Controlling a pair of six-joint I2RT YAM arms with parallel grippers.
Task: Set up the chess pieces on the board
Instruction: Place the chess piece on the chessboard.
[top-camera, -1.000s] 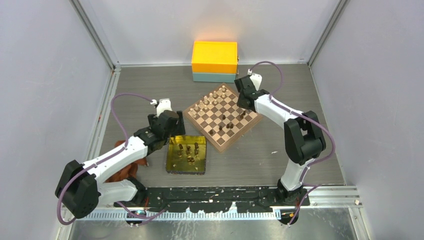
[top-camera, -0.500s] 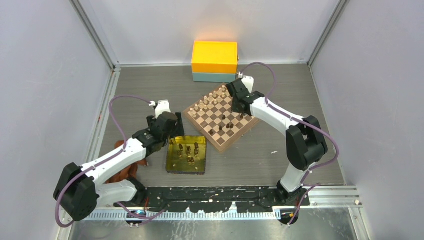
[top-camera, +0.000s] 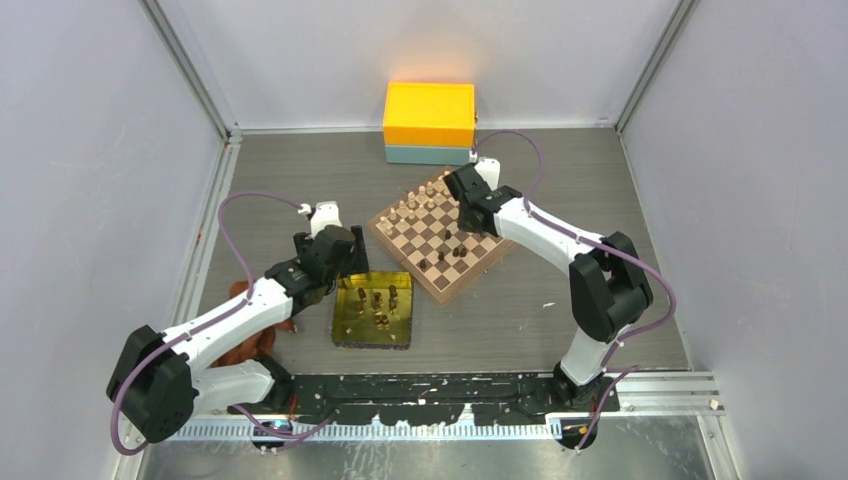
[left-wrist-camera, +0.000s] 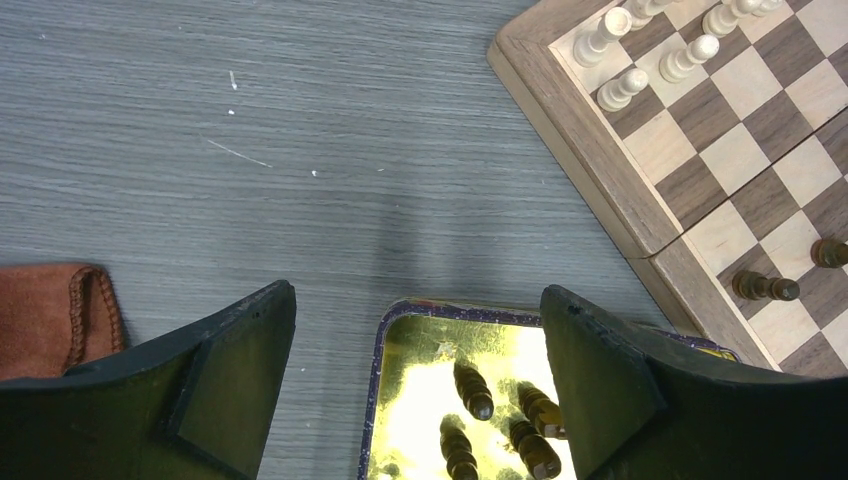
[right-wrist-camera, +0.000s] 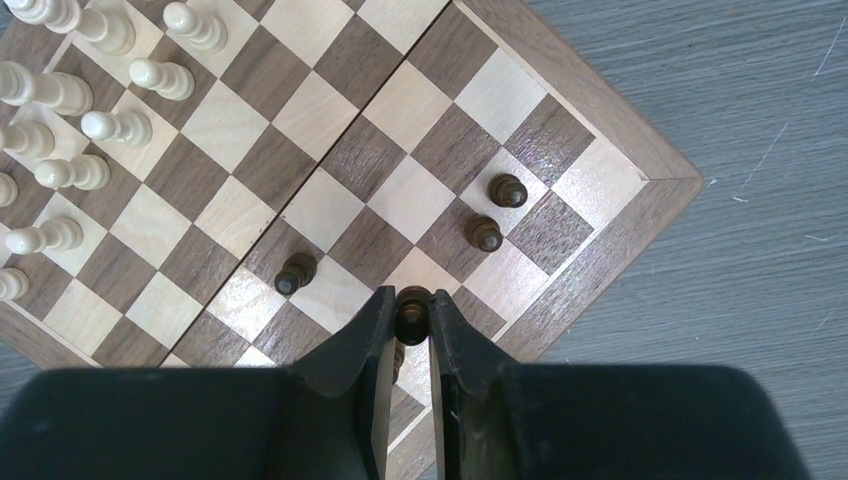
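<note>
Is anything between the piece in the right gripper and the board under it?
Nothing visible. The right gripper holds the piece over the board. The other dark pieces stand apart from it on nearby squares. Its fingers hide the square directly below.

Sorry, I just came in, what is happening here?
The right gripper is closed on one small dark-brown wooden chess piece over the square wooden checkered chessboard, near other dark pieces already standing there. The left gripper hangs open over the shiny gold square tray, where more dark chessmen wait. The pale beige wooden chessmen stand lined up along the opposite side of the board.
</note>
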